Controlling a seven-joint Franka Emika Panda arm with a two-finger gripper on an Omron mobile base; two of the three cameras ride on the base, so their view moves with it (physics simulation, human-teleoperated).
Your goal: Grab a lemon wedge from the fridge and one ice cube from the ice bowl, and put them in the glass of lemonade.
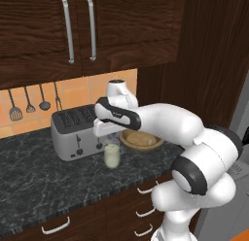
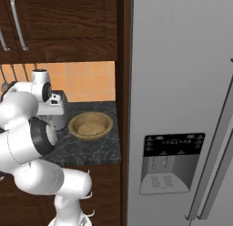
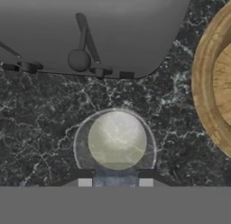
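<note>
As the hand view looks straight down, the glass of lemonade (image 3: 115, 139) is seen on the dark worktop (image 3: 40, 128) directly below the gripper (image 3: 115, 182), between toaster (image 3: 85, 31) and ice bowl (image 3: 214, 90). Whether its jaws hold anything cannot be told.

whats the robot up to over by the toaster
The arm is reaching over the dark stone counter, with its gripper poised right above the glass of lemonade. The hand view looks straight down into the drink. The glass stands in front of the toaster, with the wooden ice bowl beside it. The fridge doors are closed. Whether the jaws hold anything cannot be told.
</note>
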